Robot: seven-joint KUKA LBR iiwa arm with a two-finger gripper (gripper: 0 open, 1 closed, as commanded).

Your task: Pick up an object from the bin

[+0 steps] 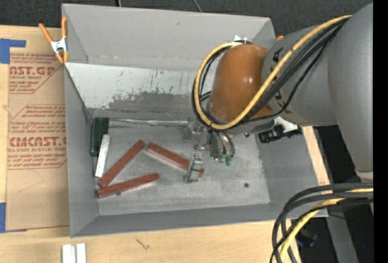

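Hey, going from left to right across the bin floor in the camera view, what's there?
Dark green block by the left wall → diagonal red-brown stick → shorter red-brown stick → gripper. The white strip and lowest red-brown stick overlap others, so left out.

My grey bin (pixel 242 189) is carrying three red-brown bars: a slanted bar (pixel 121 163) lying toward 8 o'clock, a lowest bar (pixel 127 185) toward 7, and a central bar (pixel 167 156). At 9 o'clock a dark green piece (pixel 99 134) and a white strip (pixel 102 157) are lying just beside each other.
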